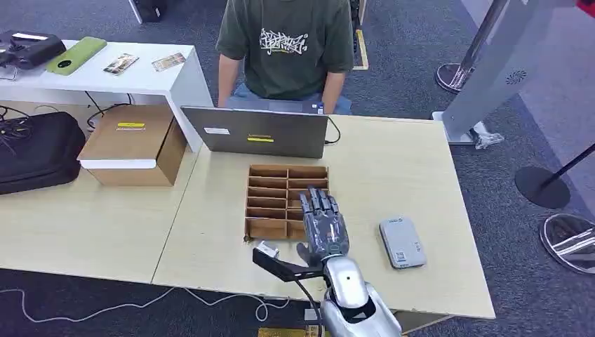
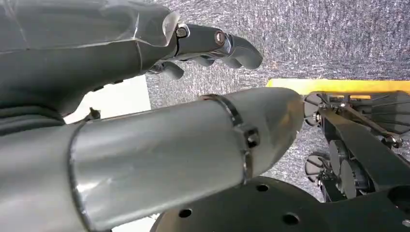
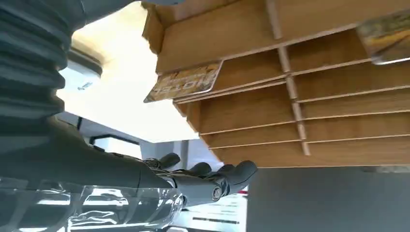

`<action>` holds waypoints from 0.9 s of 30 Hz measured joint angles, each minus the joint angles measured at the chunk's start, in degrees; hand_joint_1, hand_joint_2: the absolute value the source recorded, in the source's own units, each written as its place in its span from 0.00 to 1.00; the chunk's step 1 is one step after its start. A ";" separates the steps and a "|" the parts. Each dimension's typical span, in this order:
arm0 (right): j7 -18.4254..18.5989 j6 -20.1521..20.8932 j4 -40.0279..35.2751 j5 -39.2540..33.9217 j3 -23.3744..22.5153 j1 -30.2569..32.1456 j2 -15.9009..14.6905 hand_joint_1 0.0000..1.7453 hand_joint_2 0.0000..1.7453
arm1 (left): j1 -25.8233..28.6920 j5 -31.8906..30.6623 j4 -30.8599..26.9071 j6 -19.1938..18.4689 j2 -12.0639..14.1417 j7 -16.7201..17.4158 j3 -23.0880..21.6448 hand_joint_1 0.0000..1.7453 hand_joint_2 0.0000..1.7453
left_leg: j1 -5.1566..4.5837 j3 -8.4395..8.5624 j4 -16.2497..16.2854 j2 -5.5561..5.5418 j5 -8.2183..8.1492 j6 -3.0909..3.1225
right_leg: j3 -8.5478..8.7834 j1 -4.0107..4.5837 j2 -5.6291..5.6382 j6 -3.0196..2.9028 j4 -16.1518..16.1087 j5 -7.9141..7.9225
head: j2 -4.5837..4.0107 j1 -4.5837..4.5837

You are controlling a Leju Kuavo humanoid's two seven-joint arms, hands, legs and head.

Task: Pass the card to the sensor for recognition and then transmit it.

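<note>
While the left hand (image 2: 212, 46) hangs over grey carpet, fingers loosely curled and holding nothing, the wooden tray (image 1: 270, 200) sits mid-worktop (image 1: 393, 161) just before the laptop (image 1: 256, 132). From the right wrist view a card (image 3: 186, 83) juts from a tray slot, its upside-down print reading HOTEL. Right of the tray's near corner hovers the right hand (image 1: 324, 225), fingers straight, spread, holding nothing. Farther right of the tray lies the grey sensor (image 1: 402, 242), label unreadable.

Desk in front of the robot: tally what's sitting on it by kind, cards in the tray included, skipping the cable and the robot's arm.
laptop: 1
wooden divided tray: 1
grey sensor: 1
cards in the tray, as the right wrist view shows: 2
Total: 5
</note>
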 joint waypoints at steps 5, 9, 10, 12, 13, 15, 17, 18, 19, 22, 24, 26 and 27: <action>0.37 -2.66 3.16 0.63 -2.38 -1.38 0.00 0.00 1.00 | -0.02 0.00 0.00 0.20 0.02 0.04 0.00 0.00 0.00 | 0.00 0.01 0.00 0.00 0.00 0.00 | 0.00 0.00 0.00 -0.01 0.00 0.01 | 0.00 0.02; 0.70 -3.76 5.27 0.65 -4.04 -1.95 0.00 0.00 1.00 | -0.03 0.00 0.00 0.24 0.02 0.04 0.00 0.00 0.00 | 0.00 0.00 0.00 -0.01 0.00 0.00 | 0.00 0.00 0.00 -0.01 0.00 0.00 | 0.00 0.00; 0.65 -4.13 5.72 0.65 -4.52 -2.06 0.00 0.00 1.00 | -0.05 0.00 0.00 0.30 0.00 0.04 0.00 0.00 0.00 | 0.00 0.00 0.00 0.00 0.00 0.00 | 0.00 0.00 0.00 -0.01 0.00 0.00 | 0.00 0.00; 0.30 -4.48 6.57 0.63 -5.46 -2.26 0.00 0.00 1.00 | -0.06 0.00 0.00 0.39 0.00 0.04 0.00 0.00 0.00 | 0.00 0.00 0.00 0.00 0.00 0.00 | 0.00 0.00 0.00 0.00 0.00 0.00 | 0.00 0.00; 0.22 -4.63 6.84 0.65 -5.81 -2.30 0.00 0.00 1.00 | -0.06 0.00 0.00 0.41 0.02 0.04 0.00 0.00 0.00 | 0.00 0.00 0.00 0.00 0.00 0.00 | 0.00 0.00 0.00 0.00 0.00 0.00 | 0.00 0.02; 0.00 -4.74 7.23 0.65 -6.34 -2.35 0.00 0.00 1.00 | -0.08 0.00 0.00 0.46 0.02 0.04 0.00 0.00 0.00 | 0.00 0.00 0.00 0.00 0.00 0.00 | -0.01 0.00 0.00 -0.01 0.00 0.00 | 0.00 0.00; -0.31 -4.74 7.47 0.65 -6.84 -2.36 0.00 0.00 1.00 | -0.11 0.00 0.00 0.48 0.02 0.04 0.00 0.00 0.00 | 0.00 0.00 0.00 0.00 0.00 0.00 | -0.01 0.00 0.00 0.00 0.00 0.00 | 0.00 0.02; -0.35 -4.74 7.54 0.65 -7.06 -2.35 0.00 0.00 1.00 | -0.11 0.00 0.00 0.48 0.04 0.04 0.00 0.00 0.00 | 0.00 0.00 0.00 0.00 0.00 0.00 | -0.01 0.00 0.00 0.00 0.00 0.00 | 0.00 0.00; -0.33 -4.74 7.56 0.65 -7.23 -2.33 0.00 0.00 1.00 | -0.11 0.00 0.00 0.52 0.04 0.04 0.00 0.00 0.00 | 0.00 0.00 0.00 0.00 0.00 0.00 | -0.01 0.00 0.00 0.00 0.00 0.00 | 0.00 0.02; 0.00 -4.74 7.52 0.65 -7.43 -2.15 0.00 0.00 1.00 | -0.10 0.00 0.00 0.55 0.04 0.02 0.00 0.00 0.00 | 0.00 0.01 0.00 0.00 0.00 0.00 | -0.01 0.00 0.00 -0.01 0.00 0.00 | 0.00 0.02; 0.20 -4.70 7.25 0.65 -7.45 -1.94 0.00 0.00 1.00 | -0.10 0.00 0.00 0.57 0.04 0.02 0.00 0.00 0.00 | 0.00 0.01 0.00 0.00 0.00 0.00 | -0.01 0.00 0.00 -0.01 0.00 0.00 | 0.00 0.02; 0.55 -4.61 6.66 0.65 -7.45 -1.78 0.00 0.00 1.00 | -0.10 0.00 0.00 0.52 0.04 0.02 0.00 0.00 0.00 | 0.00 0.01 0.00 0.00 0.00 0.00 | -0.01 0.00 0.00 -0.01 0.00 0.00 | 0.00 0.00; 0.85 -4.52 6.23 0.65 -7.43 -1.67 0.00 0.00 1.00 | -0.11 0.00 0.00 0.52 0.04 0.02 0.00 0.00 0.00 | 0.00 0.01 0.00 0.00 0.00 0.00 | -0.01 0.00 0.00 -0.01 0.00 0.00 | -0.02 0.00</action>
